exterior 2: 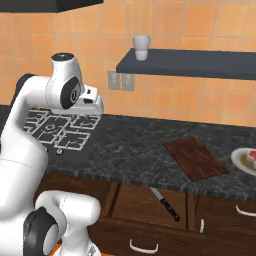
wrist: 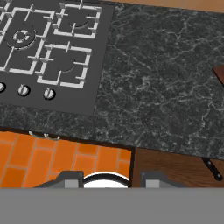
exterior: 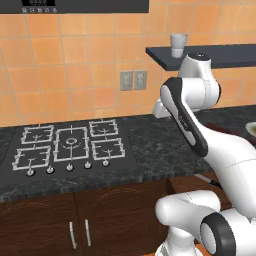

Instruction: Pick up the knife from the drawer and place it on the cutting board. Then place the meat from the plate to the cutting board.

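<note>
Right base view: drawer stands pulled out under the counter, with the knife lying flat on its wooden floor, black handle toward the drawer front, blade pointing back toward the counter edge. Curved silver handle on the drawer front shows at the bottom of the frame. Cutting board lies flat on the dark marbled counter, above and slightly right of the knife. Plate sits at the right frame edge, just beside the board but not touching it, with the meat on it (partly cut off by the frame).

Gripper hangs above the counter at the right side of the gas hob, well apart from the drawer, board and plate. Nothing sits between its fingers. Hand view shows 2 fingertips at the bottom with a gap between them; how wide the jaws stand I cannot tell from the frames.

Hand view also catches the knife at far right inside the open drawer, and a corner of the cutting board at the right edge.

Left base view: white cup stands upright on the dark wall shelf; 2 wall outlets sit on the orange tiles.
</note>
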### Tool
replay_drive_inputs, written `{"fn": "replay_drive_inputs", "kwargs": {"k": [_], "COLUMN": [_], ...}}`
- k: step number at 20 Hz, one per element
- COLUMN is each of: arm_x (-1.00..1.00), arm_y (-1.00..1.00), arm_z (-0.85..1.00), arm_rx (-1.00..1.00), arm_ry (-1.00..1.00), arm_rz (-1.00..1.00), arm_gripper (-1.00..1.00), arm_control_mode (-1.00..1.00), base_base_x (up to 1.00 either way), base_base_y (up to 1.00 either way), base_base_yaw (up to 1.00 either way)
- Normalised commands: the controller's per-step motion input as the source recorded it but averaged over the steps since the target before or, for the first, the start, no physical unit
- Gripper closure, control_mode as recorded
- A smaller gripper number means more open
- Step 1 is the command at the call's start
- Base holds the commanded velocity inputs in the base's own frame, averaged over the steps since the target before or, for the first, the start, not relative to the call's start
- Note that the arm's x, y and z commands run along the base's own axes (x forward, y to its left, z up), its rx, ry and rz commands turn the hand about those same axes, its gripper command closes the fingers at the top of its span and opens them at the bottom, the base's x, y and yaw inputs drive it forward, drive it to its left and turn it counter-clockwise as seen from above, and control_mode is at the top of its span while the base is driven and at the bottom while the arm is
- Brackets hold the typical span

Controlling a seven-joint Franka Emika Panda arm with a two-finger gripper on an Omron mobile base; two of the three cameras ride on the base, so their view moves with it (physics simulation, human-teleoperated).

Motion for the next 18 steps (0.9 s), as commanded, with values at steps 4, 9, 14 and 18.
{"fn": "replay_drive_inputs", "kwargs": {"k": [4,9,14,18], "arm_x": [0.0,0.0,0.0,0.0], "arm_y": [0.0,0.0,0.0,0.0], "arm_z": [0.0,0.0,0.0,0.0], "arm_rx": [0.0,0.0,0.0,0.0], "arm_ry": [0.0,0.0,0.0,0.0], "arm_rz": [0.0,0.0,0.0,0.0], "arm_gripper": [-1.0,-1.0,-1.0,-1.0], "arm_control_mode": [1.0,1.0,1.0,1.0], "base_base_x": [-0.22,-0.52,-0.04,-0.03], "base_base_y": [0.0,-0.25,-0.74,-1.0], "base_base_yaw": [0.0,-0.03,-0.01,0.05]}}
